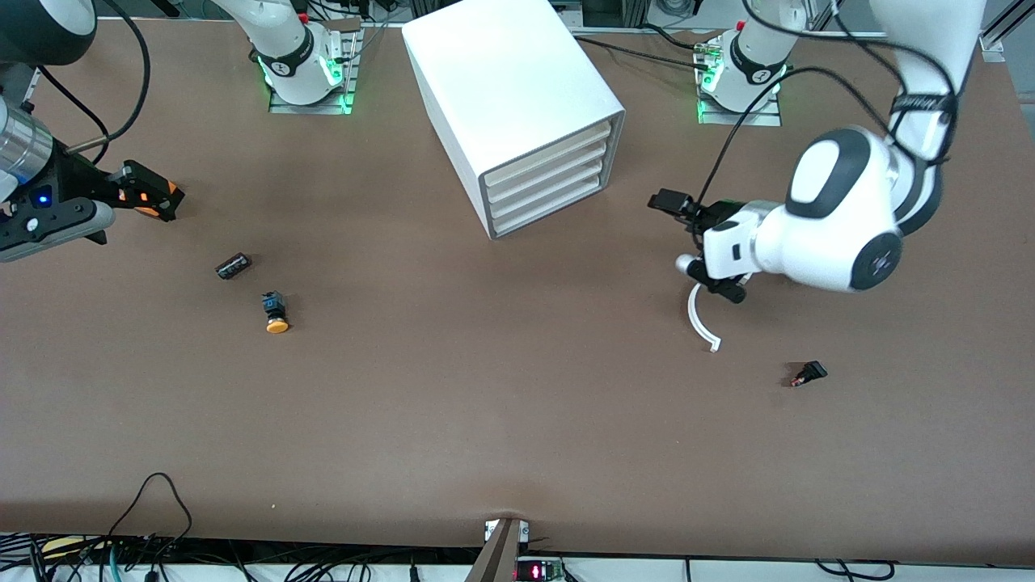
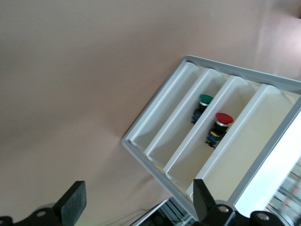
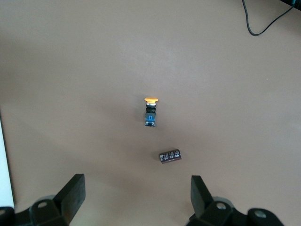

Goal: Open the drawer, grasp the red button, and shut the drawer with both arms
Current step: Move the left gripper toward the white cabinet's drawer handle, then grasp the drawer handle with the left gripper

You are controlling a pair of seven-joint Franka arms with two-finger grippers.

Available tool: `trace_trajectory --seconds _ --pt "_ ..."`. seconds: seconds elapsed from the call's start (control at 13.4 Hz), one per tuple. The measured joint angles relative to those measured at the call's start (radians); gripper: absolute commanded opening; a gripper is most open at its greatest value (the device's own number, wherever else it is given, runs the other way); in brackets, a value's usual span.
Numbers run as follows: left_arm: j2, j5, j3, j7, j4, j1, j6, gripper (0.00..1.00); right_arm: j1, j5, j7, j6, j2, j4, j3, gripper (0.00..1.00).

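Inside drawer [image 2: 188,141] compartment, button [image 2: 218,129] tilted, red cap uppermost.

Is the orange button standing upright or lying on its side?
On its side: the orange button lies along the table, cap and body both showing lengthwise.

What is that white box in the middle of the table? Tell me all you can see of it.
The cabinet is a plain white box, smooth like plastic or painted metal, standing on the brown table between the two arm bases, turned at an angle. Its open face shows four shallow cream-white drawers stacked one over another, without handles. In the front view all four look pushed in. Neither gripper touches it.
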Motion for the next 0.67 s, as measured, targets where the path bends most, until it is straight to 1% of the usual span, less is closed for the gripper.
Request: trace_trajectory --seconds 0.15,0.3,0.52,0.67 --pt "0.048 -0.039 -0.002 0.031 0.0 0.0 0.001 0.99 0.0 0.0 0.0 0.001 0.001 0.001 0.0 0.99" --pt "0.086 -0.111 -0.007 0.092 -0.006 0.0 0.001 0.93 0.0 0.0 0.0 0.001 0.001 0.003 0.0 0.99" --pt "0.158 -0.221 -0.014 0.23 -0.045 -0.007 0.002 0.75 0.0 0.0 0.0 0.001 0.001 0.004 0.0 0.99" --pt "0.208 -0.277 -0.016 0.351 -0.073 -0.018 0.014 0.66 0.0 0.0 0.0 0.001 0.001 0.004 0.0 0.99"
